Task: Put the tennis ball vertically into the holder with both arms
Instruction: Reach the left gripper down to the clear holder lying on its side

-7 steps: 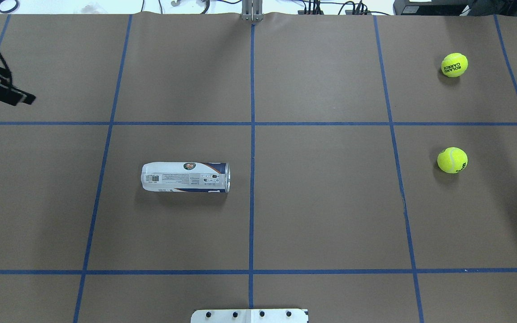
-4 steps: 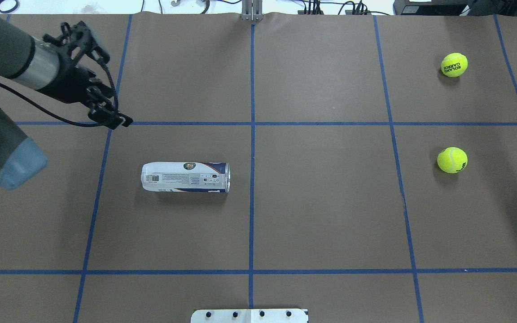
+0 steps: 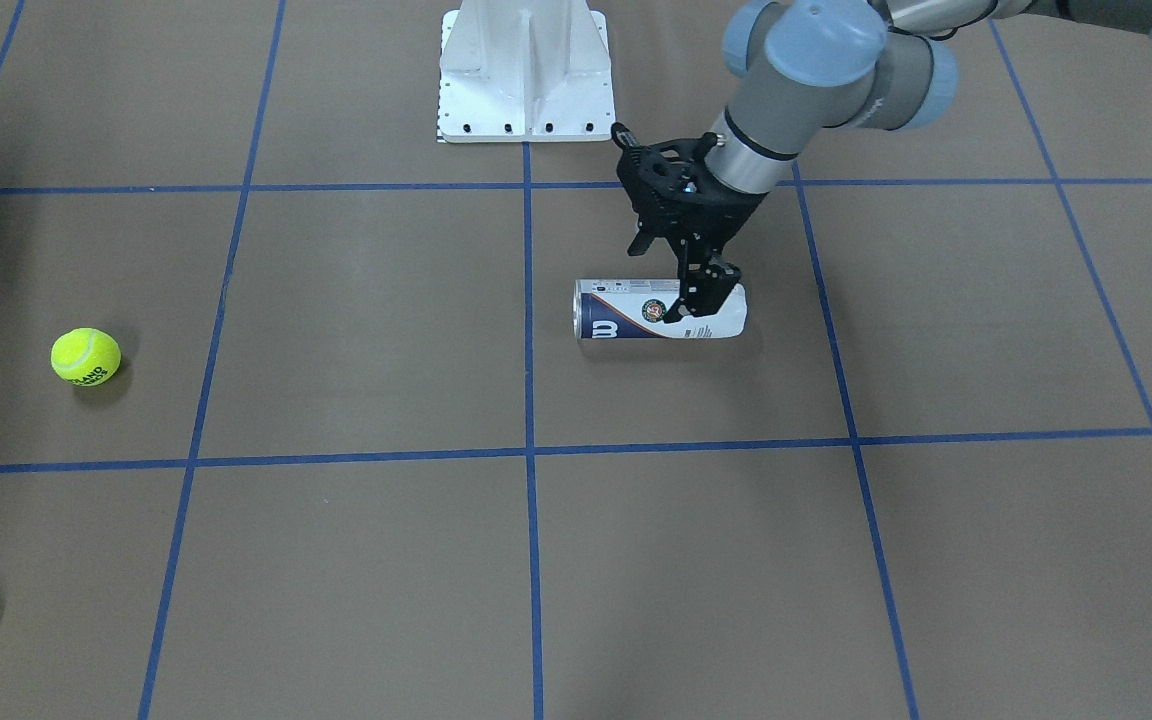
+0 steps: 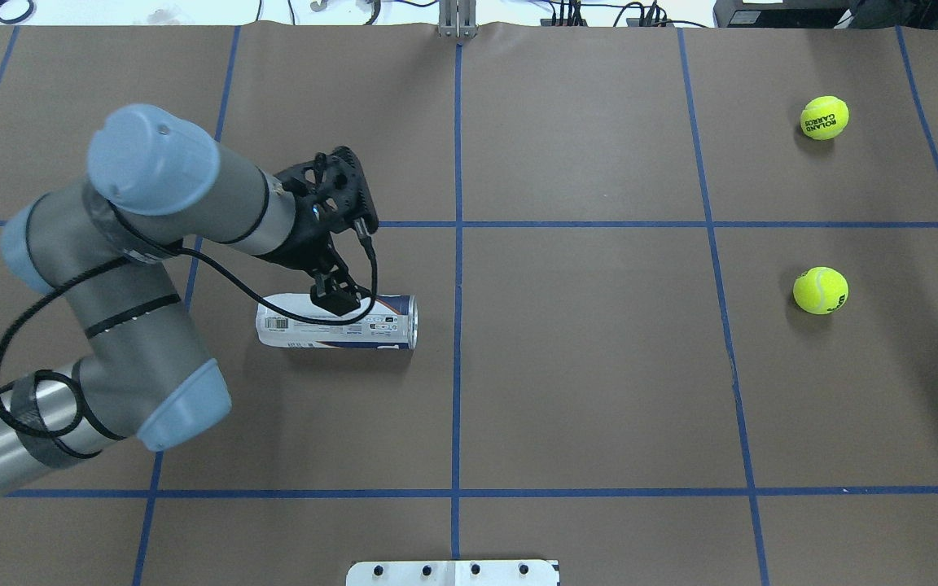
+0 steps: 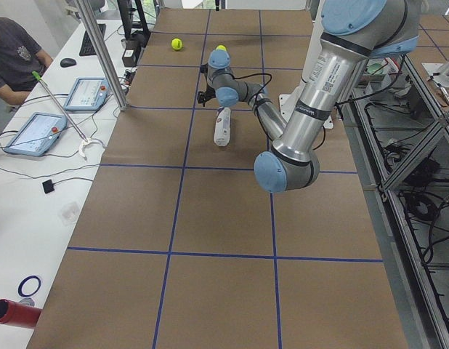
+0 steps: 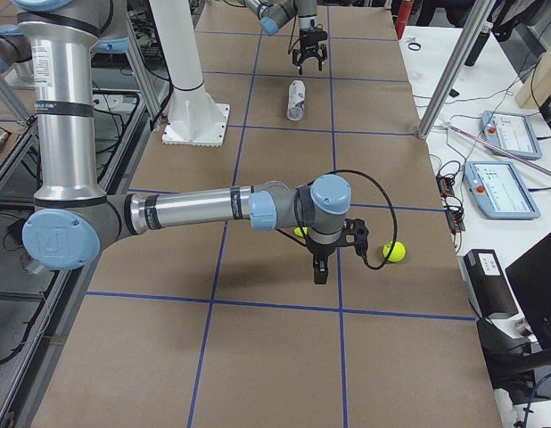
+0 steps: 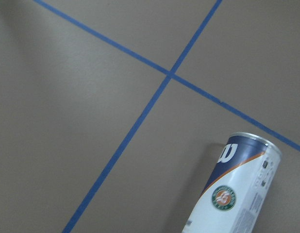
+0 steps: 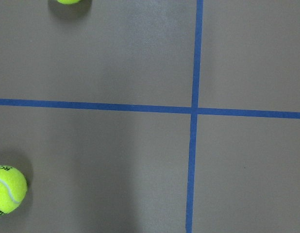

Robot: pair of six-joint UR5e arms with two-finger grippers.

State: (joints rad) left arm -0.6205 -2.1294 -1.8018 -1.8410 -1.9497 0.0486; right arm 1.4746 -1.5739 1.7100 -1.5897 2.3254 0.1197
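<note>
I log left gripper (image 3: 674,272) released, hovering over lying holder (image 3: 626,312); right gripper (image 6: 336,254), ball (image 6: 394,252) at 3 o'clock, jaws: open.

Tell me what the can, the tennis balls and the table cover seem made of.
The holder: seemingly plastic under a glossy printed label that catches light; its rim glints like bare metal. The tennis balls: matte, fuzzy yellow felt. The table cover: matte brown paper, probably, since its far edge ripples.
</note>
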